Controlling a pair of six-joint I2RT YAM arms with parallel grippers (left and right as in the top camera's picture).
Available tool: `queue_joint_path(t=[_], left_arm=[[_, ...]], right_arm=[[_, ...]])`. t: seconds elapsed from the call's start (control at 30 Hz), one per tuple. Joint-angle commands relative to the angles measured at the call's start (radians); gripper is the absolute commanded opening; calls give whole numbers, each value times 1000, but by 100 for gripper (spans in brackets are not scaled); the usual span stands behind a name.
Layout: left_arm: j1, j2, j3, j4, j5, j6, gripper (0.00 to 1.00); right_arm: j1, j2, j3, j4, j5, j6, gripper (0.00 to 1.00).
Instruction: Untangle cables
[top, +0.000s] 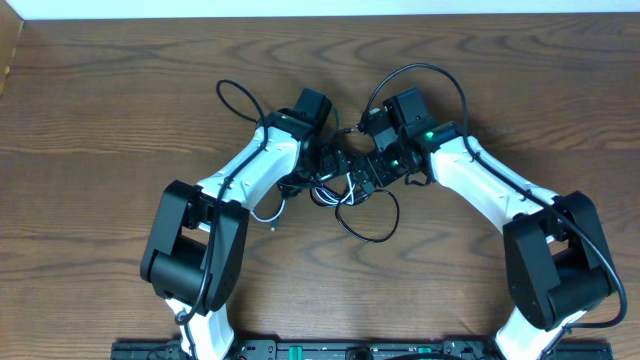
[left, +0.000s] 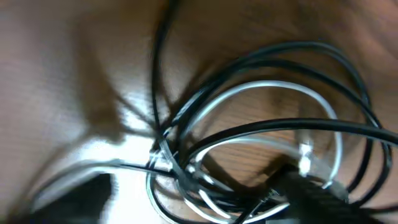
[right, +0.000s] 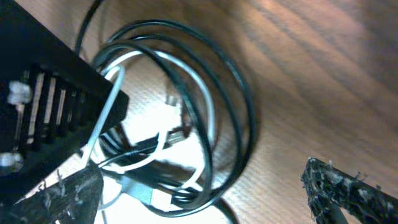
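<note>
The cables (top: 345, 192) lie in a tangled heap at the table's middle, black cords coiled with one white cord. A black loop (top: 372, 228) trails toward the front, and a white end (top: 268, 214) sticks out to the left. My left gripper (top: 330, 170) and right gripper (top: 362, 172) both hang low over the heap, nearly touching each other. The blurred left wrist view shows the coils (left: 261, 124) filling the frame, and the left gripper (left: 199, 208) straddles them with jaws wide. In the right wrist view the coils (right: 186, 93) and a silver plug (right: 152, 196) sit between the right gripper's (right: 205, 193) spread fingers (right: 348, 186).
The table (top: 100, 120) is dark wood. Thick arm wires arch behind each wrist, one on the left (top: 235, 95) and one on the right (top: 445, 80). The left arm's black body (right: 50, 118) crowds the right wrist view. A black rail (top: 300, 350) runs along the front edge.
</note>
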Motion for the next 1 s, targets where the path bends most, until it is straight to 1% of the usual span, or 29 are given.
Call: queue_joint_path(t=[0.0, 0.1, 0.17, 0.2, 0.27, 0.3, 0.43, 0.47, 0.5, 0.53, 0.63, 0.67, 0.7, 0.8, 0.87, 0.9, 0.93, 0.97], left_arm=[[34, -9, 27, 6, 70, 216, 49], [85, -55, 58, -30, 138, 242, 31], [124, -94, 61, -45, 151, 242, 8], [143, -113, 61, -57, 151, 242, 7], [168, -134, 60, -88, 156, 242, 7], [176, -137, 57, -118, 182, 242, 8], [162, -137, 23, -158, 198, 242, 7], [155, -136, 9, -164, 194, 242, 7], [147, -136, -9, -164, 195, 241, 8], [139, -136, -25, -163, 195, 238, 8], [114, -136, -79, -149, 194, 218, 9], [104, -136, -101, -135, 195, 203, 11], [96, -136, -121, -115, 194, 186, 15], [73, -136, -172, -28, 194, 130, 17], [57, -136, -200, 38, 193, 79, 17], [47, -136, -212, 73, 184, 53, 21], [39, -136, -219, 95, 171, 29, 21], [30, -136, -225, 117, 154, 5, 21]], right_arm=[[24, -12, 5, 15, -109, 56, 99], [6, -29, 26, 14, -155, 87, 99], [-13, -43, 38, 22, -193, 116, 99], [-26, -51, 43, 25, -205, 126, 98], [-48, -58, 43, 27, -204, 123, 84], [-66, -54, 42, 20, -202, 122, 71], [-79, -29, 22, 10, -203, 112, 45], [-76, -23, 15, 10, -204, 103, 43], [-70, -18, 4, 15, -208, 77, 43], [-63, -13, -5, 20, -207, 55, 46], [-34, -4, -27, 43, -199, 8, 46], [-27, 0, -31, 52, -183, 12, 41], [-23, 0, -32, 59, -159, 27, 32], [-22, 1, -33, 63, -62, 84, 18], [-22, 1, -33, 63, -37, 87, 11], [-22, 1, -33, 65, -37, 87, 9], [-22, 1, -33, 66, -37, 87, 8], [-21, 1, -33, 65, -37, 87, 3]])
